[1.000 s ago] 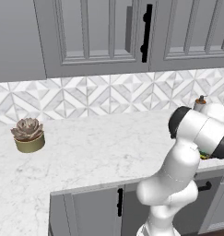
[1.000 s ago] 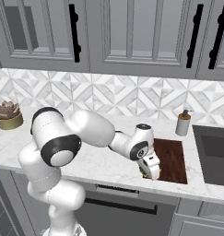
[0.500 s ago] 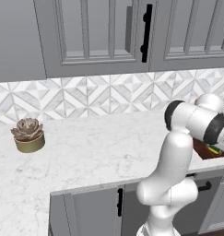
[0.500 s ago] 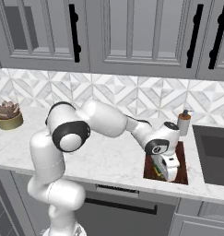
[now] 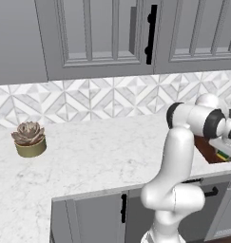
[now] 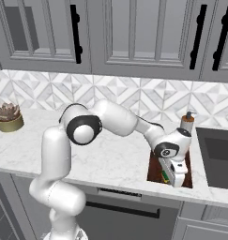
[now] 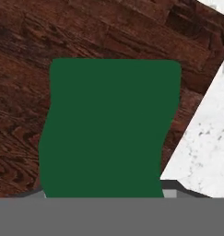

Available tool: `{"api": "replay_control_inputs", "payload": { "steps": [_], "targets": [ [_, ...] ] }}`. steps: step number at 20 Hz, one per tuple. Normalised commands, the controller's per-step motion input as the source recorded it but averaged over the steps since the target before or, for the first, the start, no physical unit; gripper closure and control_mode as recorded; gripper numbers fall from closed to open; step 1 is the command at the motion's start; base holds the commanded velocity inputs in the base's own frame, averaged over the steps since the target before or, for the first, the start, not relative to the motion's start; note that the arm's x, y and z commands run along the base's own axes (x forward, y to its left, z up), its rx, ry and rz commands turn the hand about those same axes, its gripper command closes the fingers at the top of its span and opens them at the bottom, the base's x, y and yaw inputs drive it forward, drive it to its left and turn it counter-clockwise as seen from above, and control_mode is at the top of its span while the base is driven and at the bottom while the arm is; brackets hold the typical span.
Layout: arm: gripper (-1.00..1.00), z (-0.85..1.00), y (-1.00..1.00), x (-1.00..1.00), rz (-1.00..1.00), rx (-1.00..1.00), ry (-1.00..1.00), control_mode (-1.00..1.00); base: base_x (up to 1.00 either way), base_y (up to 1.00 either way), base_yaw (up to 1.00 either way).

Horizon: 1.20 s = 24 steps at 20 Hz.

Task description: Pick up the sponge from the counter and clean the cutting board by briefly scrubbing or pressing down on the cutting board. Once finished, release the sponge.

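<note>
Marble counter (image 6: 110, 159) carries the cutting board (image 6: 155, 168), where the claw (image 6: 175, 179) grips the sponge (image 7: 109, 129).

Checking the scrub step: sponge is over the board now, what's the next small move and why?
Probably press straight down. The hand view shows the sponge in the gripper with the cutting board behind it; the right base view puts the hand low over the board, near its front edge. Contact isn't clear.

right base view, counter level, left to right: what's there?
Potted plant → arm's dark joint → cutting board → sponge in the gripper → soap bottle → sink.
</note>
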Motion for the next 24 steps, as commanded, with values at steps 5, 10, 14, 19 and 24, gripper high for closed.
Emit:
{"api": "replay_control_inputs", "payload": {
  "steps": [5, 10, 14, 19, 24],
  "targets": [
    [1.0, 0.08, -0.74, 0.0, -0.2, 0.03, 0.01, -1.0, 0.0, 0.0, 0.0],
    [1.0, -0.53, -0.41, 0.0, -0.12, -0.02, 0.0, -1.0, 0.0, 0.0, 0.0],
    [1.0, -0.74, 0.7, -0.13, 0.0, -0.05, 0.0, -1.0, 0.0, 0.0, 0.0],
    [1.0, -0.67, 1.0, -0.31, 0.0, -0.11, 0.0, -1.0, 0.0, 0.0, 0.0],
    [1.0, -0.57, 1.0, -0.23, 0.0, -0.14, 0.0, -1.0, 0.0, 0.0, 0.0]
  ]
}}
